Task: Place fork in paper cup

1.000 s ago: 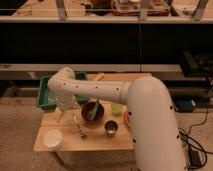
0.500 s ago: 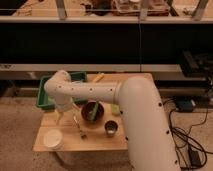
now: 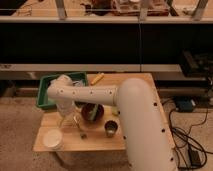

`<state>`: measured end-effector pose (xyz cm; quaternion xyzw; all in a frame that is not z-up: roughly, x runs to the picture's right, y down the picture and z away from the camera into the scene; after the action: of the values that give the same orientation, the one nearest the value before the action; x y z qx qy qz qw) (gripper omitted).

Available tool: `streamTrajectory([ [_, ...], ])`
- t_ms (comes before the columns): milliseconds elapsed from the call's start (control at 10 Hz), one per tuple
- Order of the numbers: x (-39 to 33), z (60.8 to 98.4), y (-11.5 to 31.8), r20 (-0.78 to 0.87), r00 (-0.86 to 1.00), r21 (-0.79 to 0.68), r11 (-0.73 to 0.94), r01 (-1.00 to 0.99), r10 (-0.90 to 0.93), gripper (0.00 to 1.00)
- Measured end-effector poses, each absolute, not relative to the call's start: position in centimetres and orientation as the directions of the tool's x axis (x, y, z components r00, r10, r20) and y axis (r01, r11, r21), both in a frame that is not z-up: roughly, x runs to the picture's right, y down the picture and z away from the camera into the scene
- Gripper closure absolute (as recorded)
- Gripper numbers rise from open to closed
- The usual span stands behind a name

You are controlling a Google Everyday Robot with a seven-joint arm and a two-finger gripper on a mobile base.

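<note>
Over table L side: tool nr fork.

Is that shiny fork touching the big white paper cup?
Apart. The camera view shows bare tabletop between the fork and the paper cup; the tool hangs beside the fork.

The white arm stretches across the wooden counter, its gripper low over the boards in front of the green tray. The fork shows slanted just beside it, near the dark bowl (a steel cup stands close by). The paper cup sits at the counter's front corner, apart from the fork.
</note>
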<state>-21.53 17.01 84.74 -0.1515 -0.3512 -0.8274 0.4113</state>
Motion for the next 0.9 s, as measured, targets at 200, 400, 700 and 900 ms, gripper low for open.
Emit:
streamTrajectory([
  [200, -21.2, 85.5, 17.8, 0.557, -0.604, 0.455, -0.398, 0.796, -0.57, 0.22],
  [400, -21.0, 85.8, 18.2, 0.569, -0.593, 0.454, -0.384, 0.804, -0.569, 0.22],
  [700, -20.5, 85.8, 18.7, 0.59, -0.573, 0.449, -0.359, 0.818, -0.568, 0.39],
  [900, -20.1, 85.7, 18.9, 0.604, -0.556, 0.444, -0.338, 0.83, -0.571, 0.57],
])
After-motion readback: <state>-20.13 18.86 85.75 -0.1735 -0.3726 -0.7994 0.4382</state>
